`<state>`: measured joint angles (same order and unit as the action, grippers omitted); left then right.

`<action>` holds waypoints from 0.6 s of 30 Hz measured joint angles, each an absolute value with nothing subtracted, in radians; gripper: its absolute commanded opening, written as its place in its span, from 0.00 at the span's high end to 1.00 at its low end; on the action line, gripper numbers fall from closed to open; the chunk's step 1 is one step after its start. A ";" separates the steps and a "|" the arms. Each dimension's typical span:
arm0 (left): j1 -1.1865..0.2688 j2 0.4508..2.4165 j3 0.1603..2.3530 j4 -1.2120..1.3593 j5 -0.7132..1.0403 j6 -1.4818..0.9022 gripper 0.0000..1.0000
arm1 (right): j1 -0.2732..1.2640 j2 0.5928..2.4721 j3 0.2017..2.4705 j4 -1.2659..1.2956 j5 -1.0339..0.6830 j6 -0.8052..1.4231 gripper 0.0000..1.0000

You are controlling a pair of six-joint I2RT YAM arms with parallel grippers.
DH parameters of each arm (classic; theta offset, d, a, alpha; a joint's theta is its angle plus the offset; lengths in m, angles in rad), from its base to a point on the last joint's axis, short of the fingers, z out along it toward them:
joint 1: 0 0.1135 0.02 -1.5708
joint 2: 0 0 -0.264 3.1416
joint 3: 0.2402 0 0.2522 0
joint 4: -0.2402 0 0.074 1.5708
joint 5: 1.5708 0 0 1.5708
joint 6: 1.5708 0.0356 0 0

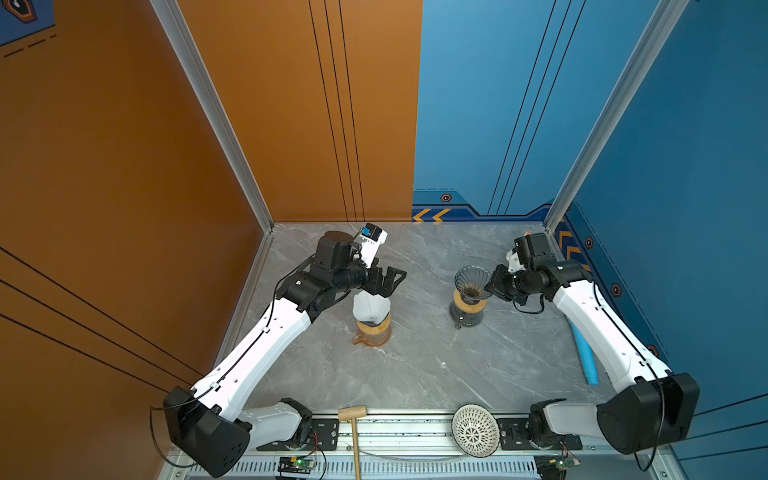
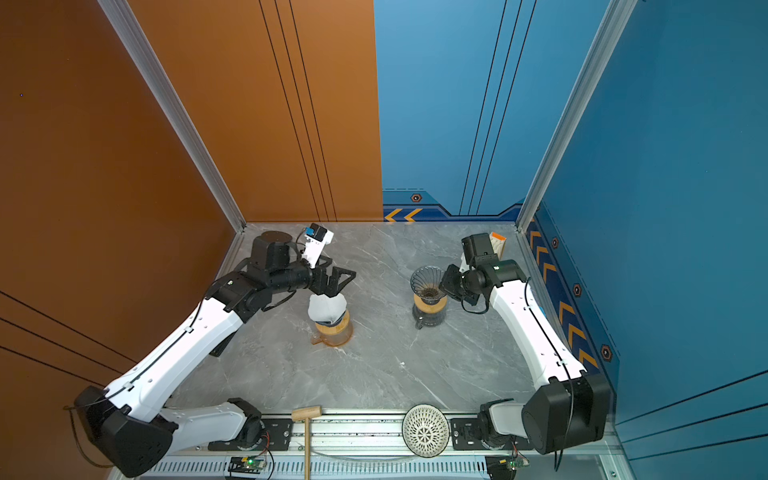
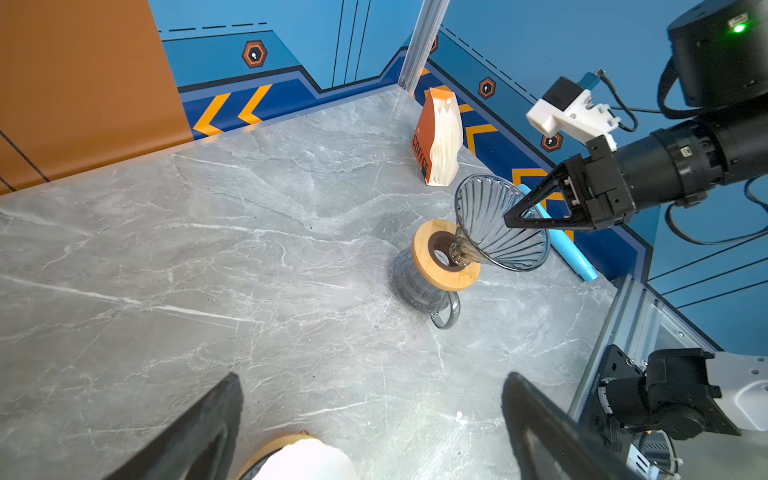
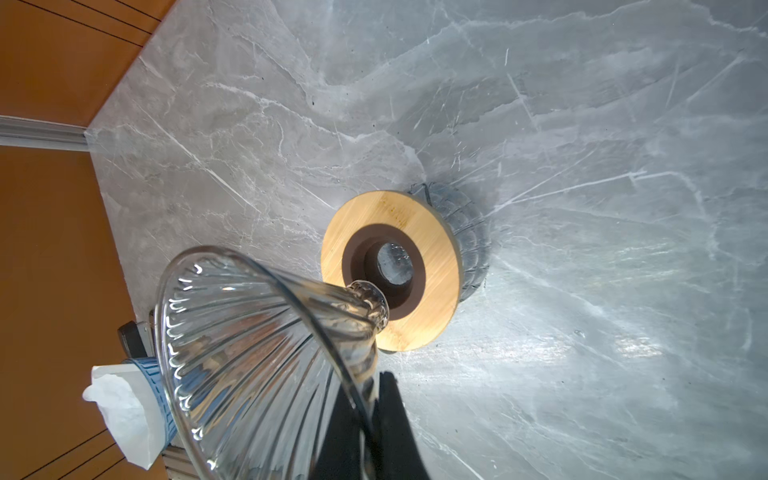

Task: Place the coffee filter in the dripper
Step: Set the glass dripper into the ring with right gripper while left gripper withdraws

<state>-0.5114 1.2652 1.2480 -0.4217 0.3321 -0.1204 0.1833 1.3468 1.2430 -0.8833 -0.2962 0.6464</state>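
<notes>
A white coffee filter [image 1: 371,306] [image 2: 327,308] sits in a blue ribbed dripper [image 4: 156,395] on a wooden collar over an amber server [image 1: 372,332]. My left gripper [image 1: 390,284] [image 3: 372,376] hangs open just above and behind the filter [image 3: 307,461], holding nothing. My right gripper [image 1: 495,286] [image 4: 374,399] is shut on the rim of a clear ribbed glass dripper [image 1: 472,279] [image 3: 494,224] [image 4: 249,340]. That dripper is tilted, its spout over the wooden collar [image 4: 436,232] of a grey glass carafe [image 1: 467,313].
An orange pack of paper filters [image 3: 438,137] stands in the far right corner. A blue tube [image 1: 586,353] lies along the right wall. At the front rail lie a wooden mallet [image 1: 353,419] and a white lattice bowl [image 1: 475,430].
</notes>
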 measured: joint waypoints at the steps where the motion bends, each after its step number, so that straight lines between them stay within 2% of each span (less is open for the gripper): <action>1: -0.517 1.273 1.249 -0.416 0.332 -0.121 0.02 | 0.179 1.350 1.237 -0.884 -0.297 0.643 1.00; 18: -0.531 1.343 1.269 -0.366 0.332 -0.125 0.02 | 0.147 1.378 1.227 -0.867 -0.340 0.602 1.00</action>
<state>-0.5308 1.3434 1.2690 -0.3664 0.3321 -0.1246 0.1474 1.3777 1.2270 -0.8673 -0.3405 0.6018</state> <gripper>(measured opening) 0.978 0.058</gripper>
